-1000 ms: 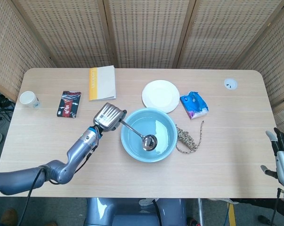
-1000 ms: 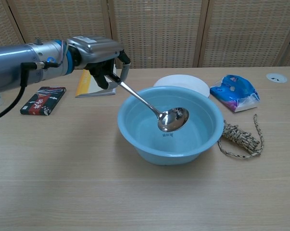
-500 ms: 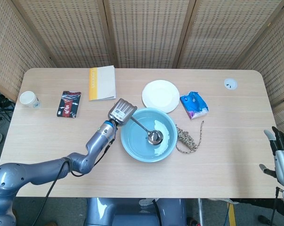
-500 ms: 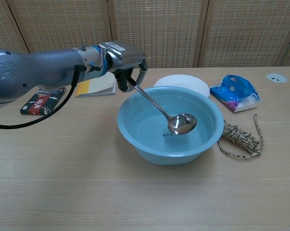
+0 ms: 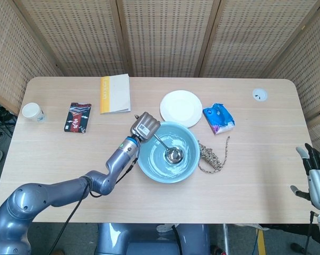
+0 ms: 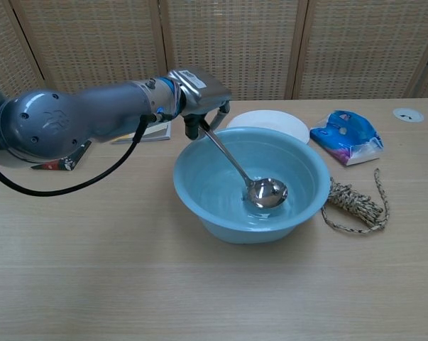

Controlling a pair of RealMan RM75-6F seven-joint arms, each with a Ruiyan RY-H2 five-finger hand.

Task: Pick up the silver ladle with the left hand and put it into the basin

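Note:
The light blue basin sits mid-table. My left hand hovers at the basin's left rim and grips the handle of the silver ladle. The handle slants down to the right, and the ladle's bowl touches the water in the basin. My right hand hangs off the table's right edge in the head view, fingers apart and holding nothing; the chest view does not show it.
A white plate lies behind the basin, a blue packet to its right and a coil of rope beside the basin. A yellow-spined booklet, a dark packet and a paper cup lie at the left.
My left hand has moved right to the basin's rim, and the ladle's bowl has sunk lower. The right hand has stayed put.

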